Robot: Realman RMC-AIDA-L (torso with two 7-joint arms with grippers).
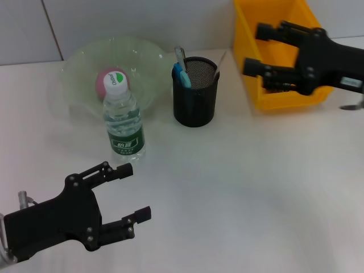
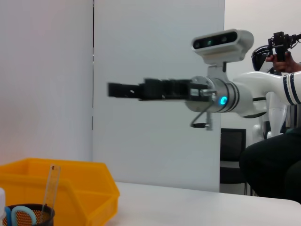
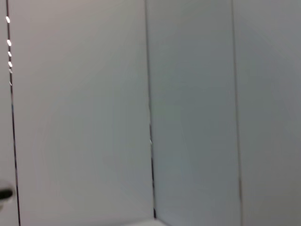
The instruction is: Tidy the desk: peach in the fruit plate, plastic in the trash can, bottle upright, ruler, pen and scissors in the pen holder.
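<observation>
The head view takes in the whole white table (image 1: pixel 239 187); the left wrist view shows the right tool (image 2: pixel 123 89) side-on in the air, above the yellow plastic bin (image 2: pixel 70 195), and the right wrist view shows nothing but a blank grey wall panel

Left tool (image 1: pixel 132 193): black, fingers spread wide apart, nothing between them, low over the near table. Ahead of it stands the clear plastic water bottle with a green label (image 1: pixel 123 126), upright, white cap on. Just beyond the bottle sits the translucent pale-green fruit plate (image 1: pixel 79 68), holding the pink peach (image 1: pixel 107 79)

Right tool (image 1: pixel 253 48): black, fingers parted, holding nothing, hovering at the yellow bin's open top. To its left stands the black mesh pen holder (image 1: pixel 195 94), containing the blue-handled scissors (image 1: pixel 181 74) and the clear ruler (image 2: pixel 51 186); the left wrist view shows the ruler leaning, the scissor loops at the rim
</observation>
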